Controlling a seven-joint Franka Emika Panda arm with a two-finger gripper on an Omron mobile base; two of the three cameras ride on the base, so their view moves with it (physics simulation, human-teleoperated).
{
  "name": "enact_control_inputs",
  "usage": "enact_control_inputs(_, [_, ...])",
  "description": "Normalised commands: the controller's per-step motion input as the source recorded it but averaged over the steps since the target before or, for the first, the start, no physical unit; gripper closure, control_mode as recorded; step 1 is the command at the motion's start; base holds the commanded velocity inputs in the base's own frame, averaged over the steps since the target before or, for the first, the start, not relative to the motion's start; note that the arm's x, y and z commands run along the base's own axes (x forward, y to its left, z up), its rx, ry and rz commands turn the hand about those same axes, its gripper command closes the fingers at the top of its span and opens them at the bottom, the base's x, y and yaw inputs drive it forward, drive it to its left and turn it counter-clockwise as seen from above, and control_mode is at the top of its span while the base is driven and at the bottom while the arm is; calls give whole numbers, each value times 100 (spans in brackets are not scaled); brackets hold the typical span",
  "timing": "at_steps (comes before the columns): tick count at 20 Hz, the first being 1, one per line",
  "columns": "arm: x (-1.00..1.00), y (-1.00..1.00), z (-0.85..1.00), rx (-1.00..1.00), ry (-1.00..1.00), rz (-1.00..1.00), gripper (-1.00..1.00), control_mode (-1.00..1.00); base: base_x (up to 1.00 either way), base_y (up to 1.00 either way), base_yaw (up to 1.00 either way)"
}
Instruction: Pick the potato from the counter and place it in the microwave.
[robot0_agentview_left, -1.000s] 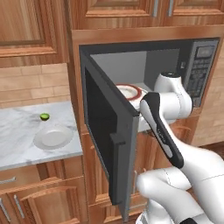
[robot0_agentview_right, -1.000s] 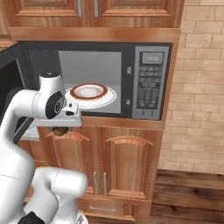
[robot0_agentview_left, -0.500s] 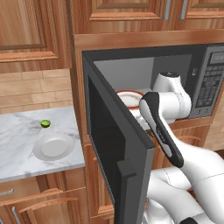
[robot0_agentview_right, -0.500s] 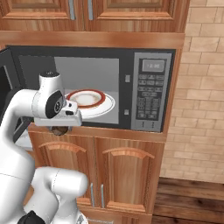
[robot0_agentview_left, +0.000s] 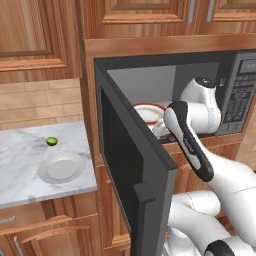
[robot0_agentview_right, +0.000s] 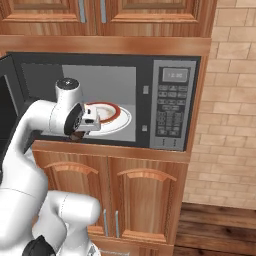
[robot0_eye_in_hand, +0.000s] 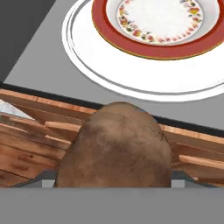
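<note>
**Potato at the microwave mouth: carry-in entry**

- Counter (robot0_agentview_left: 30, 165), marbled stone: a small green fruit (robot0_agentview_left: 51, 141) lies toward its back edge and a plain white plate (robot0_agentview_left: 61, 168) sits close to its right edge. Neither is mine to handle.
- Microwave door (robot0_agentview_left: 135, 165): swung wide, its broad dark face at an angle in the left base view. I judge it a hazard for my elbow if I drift left.
- Potato (robot0_eye_in_hand: 116, 151): my fingers are closed on it. In the hand view it bulges up between them, hanging over the wooden trim just outside the front edge of the microwave (robot0_agentview_right: 145, 70) floor. In the right base view only a dark sliver of it shows under my gripper (robot0_agentview_right: 77, 135).
- Glass turntable (robot0_eye_in_hand: 144, 78): sits on the grey floor, carrying a red-rimmed floral dish (robot0_eye_in_hand: 162, 24) near its centre.
- Step in hand, as I judge it: advance straight in over the front lip, keep height enough to clear the dish rim, lower onto the dish or the bare turntable beside it, then release low so the lumpy potato does not roll toward the front edge.
- Keypad panel (robot0_agentview_right: 170, 112): a small display and rows of buttons at the right; the characters are too small to read. No brand or label legible anywhere.
</note>
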Motion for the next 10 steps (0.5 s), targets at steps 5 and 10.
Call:
enact_control_inputs(5, [87,-14,0,15,-51,7,100,-100,0,0,0])
enact_control_inputs(10, [100,27,0,10,-32,0,100,-100,0,0,0])
